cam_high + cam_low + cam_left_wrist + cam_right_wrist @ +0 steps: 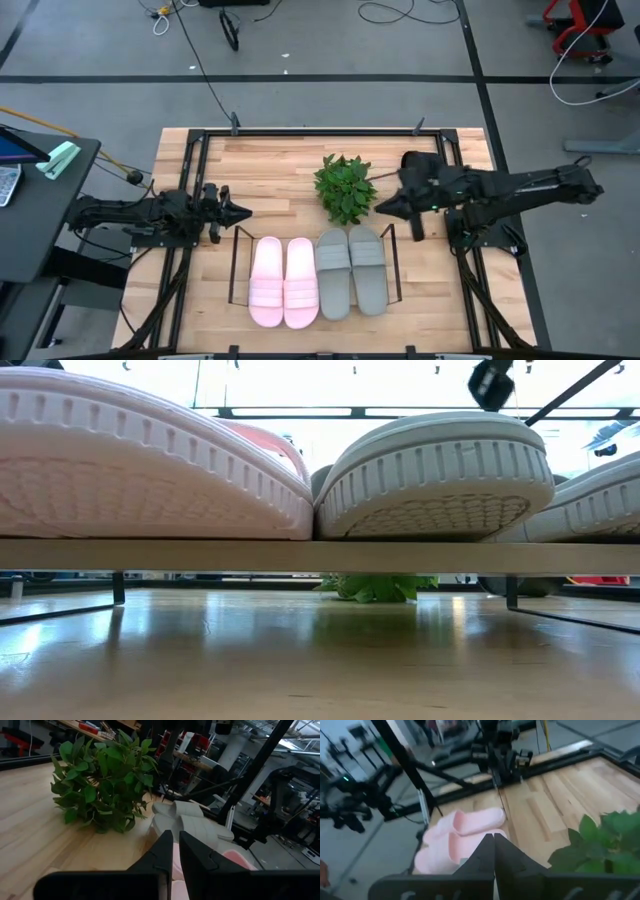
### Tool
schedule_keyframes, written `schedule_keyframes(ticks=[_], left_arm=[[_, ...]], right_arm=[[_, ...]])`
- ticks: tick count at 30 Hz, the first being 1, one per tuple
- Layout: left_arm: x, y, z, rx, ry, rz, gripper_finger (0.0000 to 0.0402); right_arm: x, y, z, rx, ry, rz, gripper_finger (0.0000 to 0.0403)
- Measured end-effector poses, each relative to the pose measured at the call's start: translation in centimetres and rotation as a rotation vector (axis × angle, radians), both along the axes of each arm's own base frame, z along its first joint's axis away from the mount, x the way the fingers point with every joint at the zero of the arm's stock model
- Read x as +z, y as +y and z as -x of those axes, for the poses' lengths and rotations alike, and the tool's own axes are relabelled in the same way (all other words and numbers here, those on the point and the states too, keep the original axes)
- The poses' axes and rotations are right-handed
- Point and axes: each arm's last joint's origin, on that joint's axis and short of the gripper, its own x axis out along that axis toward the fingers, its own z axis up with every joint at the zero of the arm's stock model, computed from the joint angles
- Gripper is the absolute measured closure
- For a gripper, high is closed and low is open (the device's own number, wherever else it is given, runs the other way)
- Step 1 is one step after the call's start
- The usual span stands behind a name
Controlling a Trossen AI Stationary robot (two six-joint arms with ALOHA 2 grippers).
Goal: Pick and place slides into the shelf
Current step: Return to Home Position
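Note:
Two pale pink slides (283, 283) and two grey slides (352, 270) lie side by side, soles down, on the low pale wood shelf (236, 262) at the table's near middle. The low view shows a pink sole (150, 470) and a grey sole (440, 475) on the shelf's deck (320, 555). My left gripper (243, 212) hovers level at the shelf's far left corner, a narrow gap between its fingertips (175, 847), holding nothing. My right gripper (382, 207) hangs above the table right of the plant, shut and empty (493, 837).
A green leafy plant (345, 187) stands between the two grippers, just beyond the shelf. A black frame (320, 132) edges the table. A dark side table (40, 200) stands off the left edge. Bare wood lies on the near side of the shelf (320, 660).

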Motion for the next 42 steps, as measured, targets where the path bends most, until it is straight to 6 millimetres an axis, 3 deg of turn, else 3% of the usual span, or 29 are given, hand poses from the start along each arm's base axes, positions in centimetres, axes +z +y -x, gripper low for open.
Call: schedule_keyframes(ticks=[6, 14, 29, 42], left_arm=[[0.0, 0.0, 0.0, 0.0, -0.001, 0.0, 0.0364], [0.0, 0.0, 0.0, 0.0, -0.002, 0.0, 0.0356], [0.0, 0.0, 0.0, 0.0, -0.002, 0.0, 0.0374], [0.0, 0.0, 0.0, 0.0, -0.002, 0.0, 0.0363]], right_arm=[[-1.2, -0.3, 3.9, -0.018, -0.154, -0.05, 0.0403], [-4.8, -0.1, 6.3, -0.025, -0.346, -0.091, 0.0403], [-11.0, -0.1, 7.4, -0.027, -0.484, -0.112, 0.0403], [-11.7, -0.8, 8.3, -0.066, -0.531, -0.054, 0.0403]])
